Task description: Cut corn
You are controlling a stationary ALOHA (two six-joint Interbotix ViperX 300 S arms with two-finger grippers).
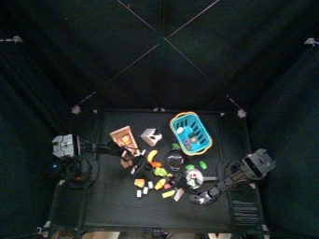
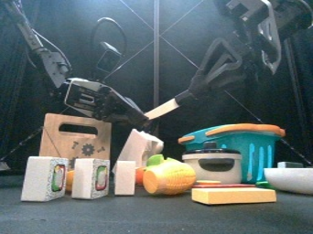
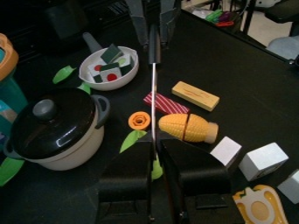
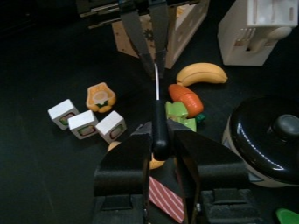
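The corn is a yellow toy cob, lying on the table between the pot and the white cubes. It also shows in the front view and in the top view. My right gripper is shut on a knife with a pale blade, seen edge-on, and holds it above the corn. My left gripper hangs just beside the corn, its jaws part open.
A black pot, a white bowl, a wooden block and a bacon strip lie around the corn. A teal basket and a wooden box stand at the back, white cubes in front.
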